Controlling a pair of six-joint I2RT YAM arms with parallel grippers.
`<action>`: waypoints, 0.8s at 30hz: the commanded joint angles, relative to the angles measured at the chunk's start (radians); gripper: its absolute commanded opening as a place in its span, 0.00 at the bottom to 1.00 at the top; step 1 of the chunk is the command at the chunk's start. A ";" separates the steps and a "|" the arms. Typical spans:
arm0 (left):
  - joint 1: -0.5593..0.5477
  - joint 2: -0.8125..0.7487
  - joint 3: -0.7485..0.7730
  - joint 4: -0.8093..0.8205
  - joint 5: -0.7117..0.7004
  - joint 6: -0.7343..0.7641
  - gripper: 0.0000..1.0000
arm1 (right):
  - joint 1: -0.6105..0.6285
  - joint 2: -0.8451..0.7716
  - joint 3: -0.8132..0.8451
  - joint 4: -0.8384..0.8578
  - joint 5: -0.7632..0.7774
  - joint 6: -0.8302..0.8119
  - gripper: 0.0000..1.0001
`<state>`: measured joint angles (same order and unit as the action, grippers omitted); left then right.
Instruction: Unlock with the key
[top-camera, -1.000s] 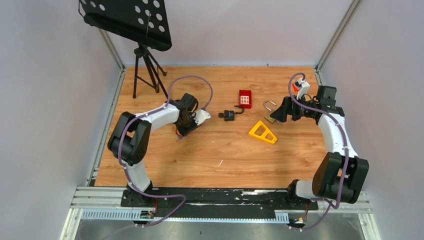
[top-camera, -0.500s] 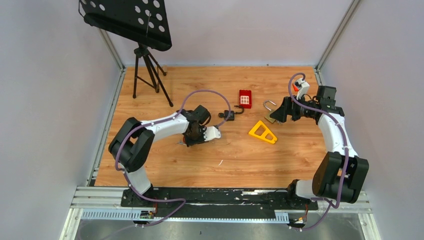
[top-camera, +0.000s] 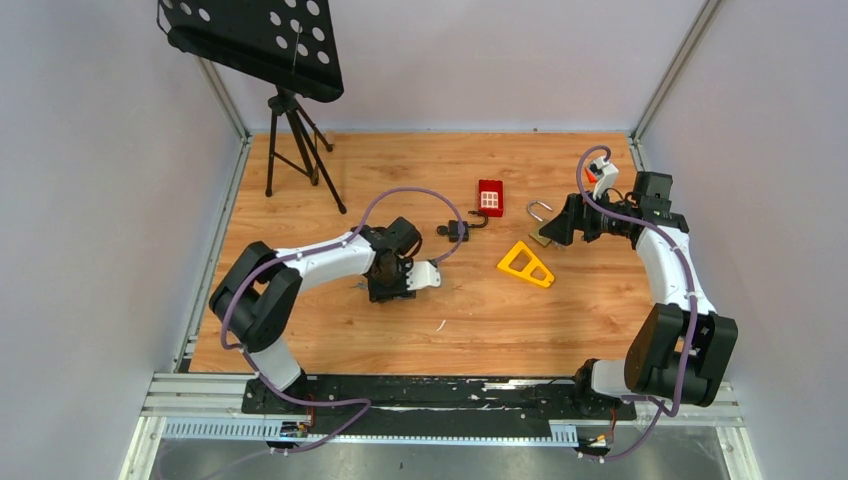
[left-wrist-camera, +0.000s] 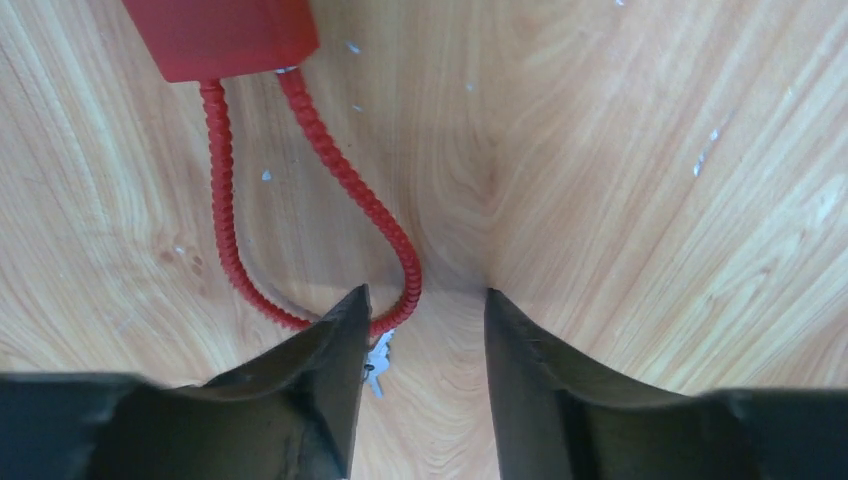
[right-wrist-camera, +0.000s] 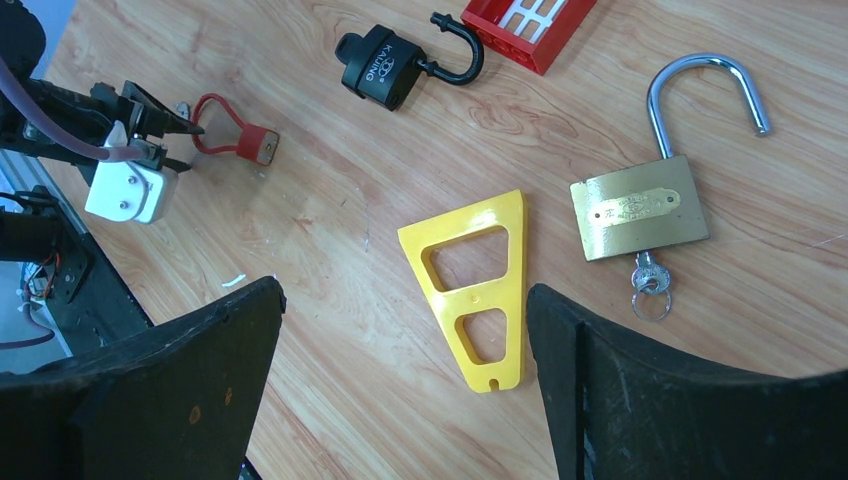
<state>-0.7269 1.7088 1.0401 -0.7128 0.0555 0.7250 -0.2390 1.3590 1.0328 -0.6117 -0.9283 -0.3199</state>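
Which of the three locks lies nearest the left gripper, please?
The red lock, whose cable loop lies right at the left gripper; the black lock and brass lock lie well away.

The triangular frame (right-wrist-camera: 470, 292) lies just before the keyed padlock (right-wrist-camera: 638, 207), with the small padlock (right-wrist-camera: 378, 66) left of both.

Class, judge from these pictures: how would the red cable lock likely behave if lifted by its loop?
The red cable lock's ribbed loop curves unevenly, so it probably flexes rather than staying rigid. Its blocky body would likely dangle and swing below. The ribs may give the left pincer some grip, so slipping seems less likely.
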 joint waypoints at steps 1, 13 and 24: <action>-0.005 -0.105 -0.019 0.038 -0.003 -0.012 0.64 | 0.000 -0.003 0.009 0.006 -0.029 -0.029 0.92; 0.211 -0.186 0.004 -0.014 0.062 -0.289 0.67 | 0.000 0.027 0.026 -0.016 -0.054 -0.044 0.92; 0.272 -0.063 0.039 -0.009 0.055 -0.361 0.53 | 0.000 0.051 0.030 -0.021 -0.064 -0.045 0.92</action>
<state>-0.4709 1.6131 1.0245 -0.7124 0.0784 0.4099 -0.2390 1.4055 1.0332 -0.6407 -0.9543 -0.3424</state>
